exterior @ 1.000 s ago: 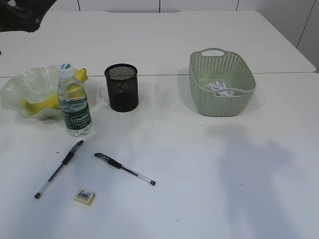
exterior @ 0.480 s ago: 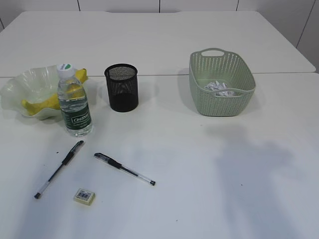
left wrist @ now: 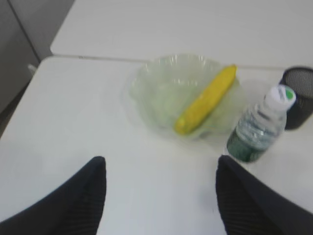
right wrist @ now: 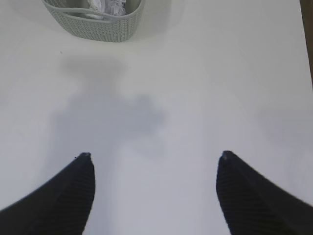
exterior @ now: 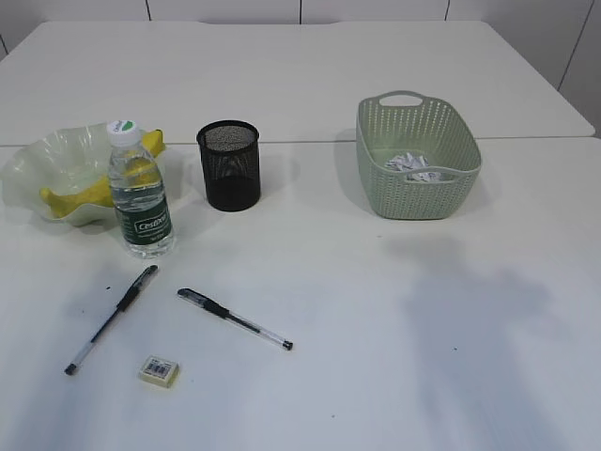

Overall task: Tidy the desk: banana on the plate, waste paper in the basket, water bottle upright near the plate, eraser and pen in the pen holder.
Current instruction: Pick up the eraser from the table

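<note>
The banana (exterior: 83,194) lies in the wavy pale green plate (exterior: 42,155), also in the left wrist view (left wrist: 205,99). The water bottle (exterior: 140,194) stands upright beside the plate. The black mesh pen holder (exterior: 229,165) stands right of it. Crumpled waste paper (exterior: 411,164) lies in the green basket (exterior: 418,193). Two pens (exterior: 111,318) (exterior: 235,319) and the eraser (exterior: 159,370) lie on the table in front. My left gripper (left wrist: 159,164) is open and empty, above the table near the plate. My right gripper (right wrist: 154,159) is open and empty, short of the basket (right wrist: 100,27). Neither arm shows in the exterior view.
A seam (exterior: 300,141) between two white tables runs behind the objects. The left table edge (left wrist: 29,83) shows in the left wrist view.
A dark arm part at the top left corner of the exterior view one second ago has left the frame. The objects have not moved.
</note>
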Controlling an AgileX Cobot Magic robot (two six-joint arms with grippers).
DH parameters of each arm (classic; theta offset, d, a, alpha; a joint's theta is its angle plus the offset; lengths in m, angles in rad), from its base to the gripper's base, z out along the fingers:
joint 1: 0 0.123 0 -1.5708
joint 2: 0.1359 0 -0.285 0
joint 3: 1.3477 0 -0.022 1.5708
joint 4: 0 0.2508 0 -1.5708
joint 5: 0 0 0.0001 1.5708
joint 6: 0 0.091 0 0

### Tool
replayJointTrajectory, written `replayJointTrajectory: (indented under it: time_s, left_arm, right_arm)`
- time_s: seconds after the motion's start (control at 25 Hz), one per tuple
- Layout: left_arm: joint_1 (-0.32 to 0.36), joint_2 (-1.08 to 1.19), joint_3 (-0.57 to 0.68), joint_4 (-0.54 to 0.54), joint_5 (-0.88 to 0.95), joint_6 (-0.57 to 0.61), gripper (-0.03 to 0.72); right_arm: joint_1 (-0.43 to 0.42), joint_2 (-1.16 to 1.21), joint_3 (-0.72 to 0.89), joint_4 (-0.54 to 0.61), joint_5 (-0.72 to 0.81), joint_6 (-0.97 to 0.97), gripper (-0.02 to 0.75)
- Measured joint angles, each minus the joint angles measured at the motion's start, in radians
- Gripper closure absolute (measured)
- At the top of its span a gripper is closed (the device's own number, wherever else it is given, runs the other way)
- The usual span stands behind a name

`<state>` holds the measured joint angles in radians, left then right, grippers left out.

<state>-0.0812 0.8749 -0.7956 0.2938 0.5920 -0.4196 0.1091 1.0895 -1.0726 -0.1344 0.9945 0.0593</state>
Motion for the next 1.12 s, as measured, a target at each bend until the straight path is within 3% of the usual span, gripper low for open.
replayJointTrajectory:
  time_s: [0.16,0.4,0.68,1.12]
  left_arm:
    - [0.000,-0.002,0.000,-0.196,0.176,0.175,0.193]
    - [0.000,-0.002,0.000,-0.380,0.330,0.226,0.194]
    - [0.000,-0.004,0.000,-0.402,0.452,0.268,0.197]
    - [0.000,-0.025,0.000,-0.408,0.455,0.271,0.198]
  right_arm:
    - [0.000,0.000,0.000,0.004,0.000,0.000,0.168]
    - [0.017,0.000,0.000,0.073,0.012,-0.059,0.214]
    - [0.152,0.025,-0.042,0.087,0.063,-0.100,0.218]
    - [0.378,0.296,-0.358,0.087,0.207,-0.121,0.218]
